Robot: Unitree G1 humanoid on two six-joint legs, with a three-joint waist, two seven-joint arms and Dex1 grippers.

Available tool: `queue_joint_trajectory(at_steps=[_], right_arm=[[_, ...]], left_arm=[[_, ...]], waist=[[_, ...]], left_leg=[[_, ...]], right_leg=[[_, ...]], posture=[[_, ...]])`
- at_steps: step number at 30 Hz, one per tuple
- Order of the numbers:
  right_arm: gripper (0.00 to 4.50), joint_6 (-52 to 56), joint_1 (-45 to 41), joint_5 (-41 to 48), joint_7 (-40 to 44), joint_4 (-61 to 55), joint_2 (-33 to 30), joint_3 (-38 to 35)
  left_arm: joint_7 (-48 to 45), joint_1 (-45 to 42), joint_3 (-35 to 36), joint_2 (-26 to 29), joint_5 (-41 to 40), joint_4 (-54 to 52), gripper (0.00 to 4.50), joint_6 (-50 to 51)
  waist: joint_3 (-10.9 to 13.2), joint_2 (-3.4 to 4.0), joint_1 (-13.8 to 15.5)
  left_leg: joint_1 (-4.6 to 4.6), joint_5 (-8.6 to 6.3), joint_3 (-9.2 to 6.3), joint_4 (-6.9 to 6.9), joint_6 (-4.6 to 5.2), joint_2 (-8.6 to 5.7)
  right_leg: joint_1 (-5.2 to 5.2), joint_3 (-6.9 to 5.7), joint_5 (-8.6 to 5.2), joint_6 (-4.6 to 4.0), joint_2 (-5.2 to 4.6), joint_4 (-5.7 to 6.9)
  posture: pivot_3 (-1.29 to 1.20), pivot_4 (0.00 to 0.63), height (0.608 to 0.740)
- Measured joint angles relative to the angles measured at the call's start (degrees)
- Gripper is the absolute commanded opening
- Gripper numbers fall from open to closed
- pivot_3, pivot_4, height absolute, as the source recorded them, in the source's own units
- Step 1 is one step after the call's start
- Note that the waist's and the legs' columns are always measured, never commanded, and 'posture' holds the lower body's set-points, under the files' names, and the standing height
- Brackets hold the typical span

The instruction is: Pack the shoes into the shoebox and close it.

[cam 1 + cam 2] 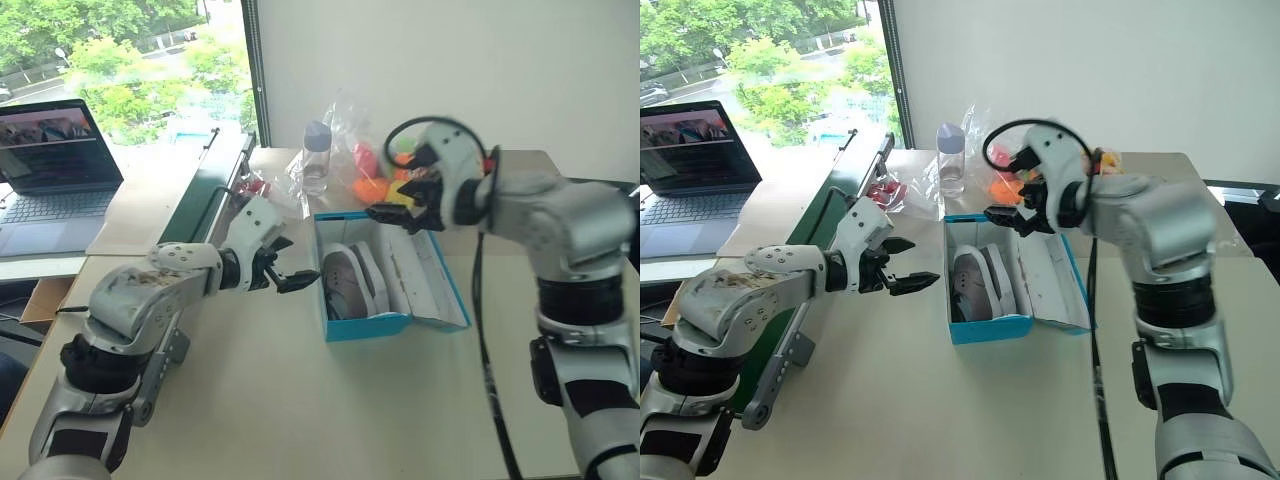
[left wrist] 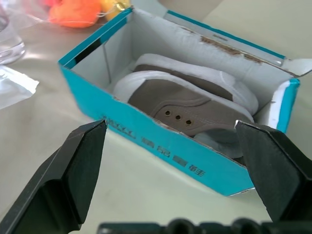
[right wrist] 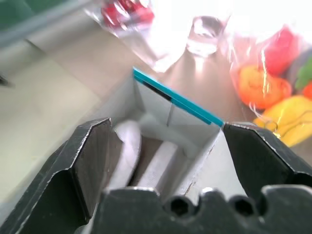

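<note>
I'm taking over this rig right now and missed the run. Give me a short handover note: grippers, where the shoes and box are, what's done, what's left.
Left gripper: open, empty, beside the shoebox's left wall, fingers toward it.
Right gripper: open, empty, above the box's far end.
Shoes: both inside the box, lying on their sides next to each other.
Shoebox: on the table, lid open and leaning outward to the right of the box.
Done: both shoes packed.
Left: swing the lid over and close it.

The beige table point(image 1: 300, 400) bears the shoebox point(image 1: 370, 327), bottle point(image 1: 316, 157) and conveyor point(image 1: 205, 190).
</note>
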Motion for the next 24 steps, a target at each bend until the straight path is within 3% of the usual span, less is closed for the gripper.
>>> queue_joint_trajectory(at_steps=[5, 8, 12, 14, 17, 24], right_arm=[[4.37, 8.6, 6.8, 7.5, 3.9, -8.0, -5.4, -7.4], [4.37, 11.7, 22.3, 14.7, 8.2, -14.7, -15.6, -14.8], [4.37, 11.8, 34.0, 23.2, 10.2, -21.0, -18.0, -23.7], [3.99, 11.8, 38.6, 26.1, 9.0, -23.1, -15.9, -27.4], [2.98, 11.7, 45.2, 27.4, 4.8, -24.8, -7.3, -31.6], [0.68, 7.8, 57.0, 26.7, -1.7, -25.9, 3.1, -31.0]], left_arm=[[-5.9, -2.6, -2.3, 0.6, 2.4, 3.5, 4.50, -4.5], [-9.2, -5.6, -2.6, -0.1, 3.5, 9.0, 4.50, -6.9], [-13.5, -7.7, -3.5, 0.7, 5.6, 11.9, 4.50, -9.7], [-15.8, -8.5, -4.4, 0.7, 6.5, 12.7, 4.50, -11.2], [-18.1, -9.6, -6.1, 0.5, 8.7, 14.3, 4.50, -13.3], [-21.3, -10.4, -7.2, 0.0, 11.5, 15.5, 4.50, -14.6]], waist=[[0.0, -0.01, 0.5], [0.0, -0.03, 2.0], [0.0, -0.05, 1.4], [0.0, -0.06, 1.2], [0.0, -0.09, 1.3], [0.0, -0.08, 1.1]], left_leg=[[-0.02, -0.05, 0.01, 0.04, 0.10, -0.02], [-0.10, -0.17, -0.01, 0.14, 0.29, -0.06], [-0.02, -0.21, 0.07, 0.14, 0.37, -0.03], [0.08, -0.22, 0.03, 0.16, 0.35, 0.01], [0.17, -0.39, -0.04, 0.22, -0.06, 0.05], [0.17, -0.37, -0.01, 0.30, -0.02, 0.02]], right_leg=[[0.05, 0.00, -0.22, 0.35, -0.06, -0.03], [0.09, -0.09, -0.29, 0.44, -0.17, -0.11], [0.18, 0.05, -0.28, 0.48, -0.15, -0.20], [0.29, 0.06, -0.29, 0.49, -0.14, -0.20], [0.42, 0.03, -0.45, 0.28, -0.13, -0.15], [0.38, 0.12, -0.49, 0.25, -0.14, -0.05]], posture=[[0.00, 0.150, 0.740], [0.00, 0.150, 0.740], [0.00, 0.150, 0.740], [0.00, 0.150, 0.740], [0.00, 0.150, 0.740], [0.00, 0.150, 0.740]])
